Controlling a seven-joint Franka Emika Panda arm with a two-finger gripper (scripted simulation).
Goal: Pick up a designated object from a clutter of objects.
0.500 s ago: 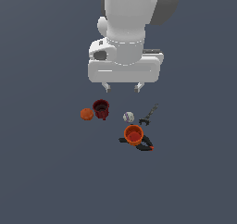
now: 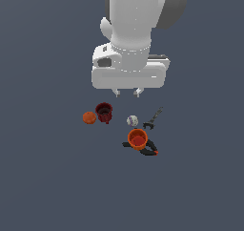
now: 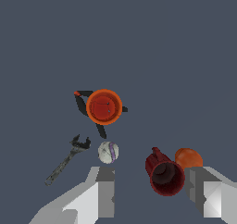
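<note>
The designated object, a bright orange cup [image 2: 137, 139] [image 3: 104, 107] with a reddish inside, stands upright on top of the black clamp with orange tips [image 2: 151, 151] [image 3: 81, 102]. My gripper [image 2: 127, 92] [image 3: 152, 183] hangs open well above the clutter, holding nothing. In the exterior view it sits higher up the picture than the orange cup, over the gap between the dark red cup [image 2: 104, 112] [image 3: 164, 176] and the whitish ball [image 2: 132, 120] [image 3: 108, 152]. In the wrist view the dark red cup shows between my two fingers [image 3: 105, 190].
A small orange round fruit [image 2: 89, 118] [image 3: 188, 158] lies beside the dark red cup, on the exterior view's left. A dark wrench [image 2: 153, 119] [image 3: 67, 159] lies on the exterior view's right of the ball. The surface is flat dark grey.
My hand has sunk a little toward the objects. None of the objects has moved.
</note>
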